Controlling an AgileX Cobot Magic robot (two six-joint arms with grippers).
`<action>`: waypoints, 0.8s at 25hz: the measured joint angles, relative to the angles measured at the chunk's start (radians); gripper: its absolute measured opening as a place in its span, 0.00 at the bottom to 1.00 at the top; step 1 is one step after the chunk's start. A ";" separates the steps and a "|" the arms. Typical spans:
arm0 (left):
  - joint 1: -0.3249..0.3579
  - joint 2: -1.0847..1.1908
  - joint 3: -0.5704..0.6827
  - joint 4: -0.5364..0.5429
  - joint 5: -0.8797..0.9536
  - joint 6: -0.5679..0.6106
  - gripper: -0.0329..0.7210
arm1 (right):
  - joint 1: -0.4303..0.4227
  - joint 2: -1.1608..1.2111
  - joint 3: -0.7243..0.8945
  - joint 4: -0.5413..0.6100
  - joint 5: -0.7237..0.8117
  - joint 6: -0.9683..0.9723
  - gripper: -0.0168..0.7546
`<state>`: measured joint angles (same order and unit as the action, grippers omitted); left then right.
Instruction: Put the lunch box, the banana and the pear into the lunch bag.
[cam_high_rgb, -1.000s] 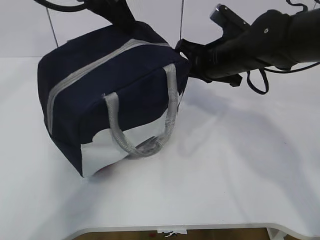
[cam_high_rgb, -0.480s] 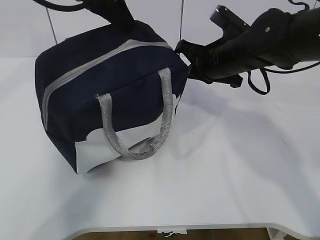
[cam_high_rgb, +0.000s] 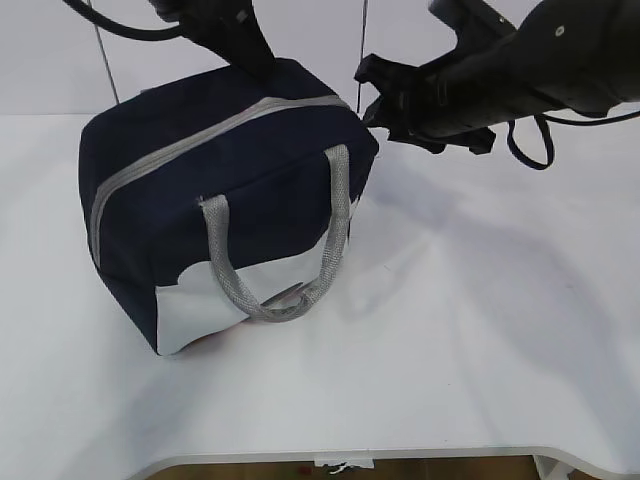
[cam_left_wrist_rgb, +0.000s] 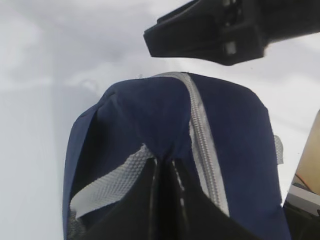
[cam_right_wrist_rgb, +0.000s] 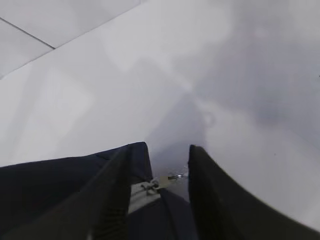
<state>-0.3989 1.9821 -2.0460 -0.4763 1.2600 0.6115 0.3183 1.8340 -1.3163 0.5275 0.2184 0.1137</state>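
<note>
The navy-blue lunch bag (cam_high_rgb: 230, 190) stands on the white table (cam_high_rgb: 450, 330) with its grey zipper (cam_high_rgb: 200, 135) closed along the top. My left gripper (cam_high_rgb: 258, 60) is at the bag's far top edge, and in the left wrist view it (cam_left_wrist_rgb: 164, 167) is shut on a pinched fold of the bag's fabric (cam_left_wrist_rgb: 235, 140). My right gripper (cam_high_rgb: 368, 95) hovers at the bag's right top corner. In the right wrist view it (cam_right_wrist_rgb: 165, 150) is open, and the zipper pull (cam_right_wrist_rgb: 170, 178) lies between its fingers, untouched. The lunch box, banana and pear are out of view.
A grey strap handle (cam_high_rgb: 280, 290) hangs over the bag's white lower panel on the near side. The right arm (cam_high_rgb: 520, 70) reaches in from the upper right above the table. The table's front edge (cam_high_rgb: 400, 455) runs along the bottom.
The bag has shifted slightly right and settled more level in my left gripper's hold. My right gripper has risen a little at the bag's right corner.
</note>
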 joint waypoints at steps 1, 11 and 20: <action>0.000 0.005 0.000 0.000 0.000 0.000 0.05 | 0.000 -0.008 0.000 -0.002 0.002 -0.002 0.44; 0.005 0.041 0.000 0.039 -0.015 0.002 0.05 | 0.000 -0.111 -0.002 -0.010 0.160 -0.248 0.51; 0.078 0.052 0.000 0.048 -0.021 0.002 0.05 | 0.000 -0.159 -0.110 -0.165 0.521 -0.309 0.51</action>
<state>-0.3214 2.0340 -2.0460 -0.4282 1.2390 0.6132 0.3183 1.6746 -1.4264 0.3629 0.7392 -0.1956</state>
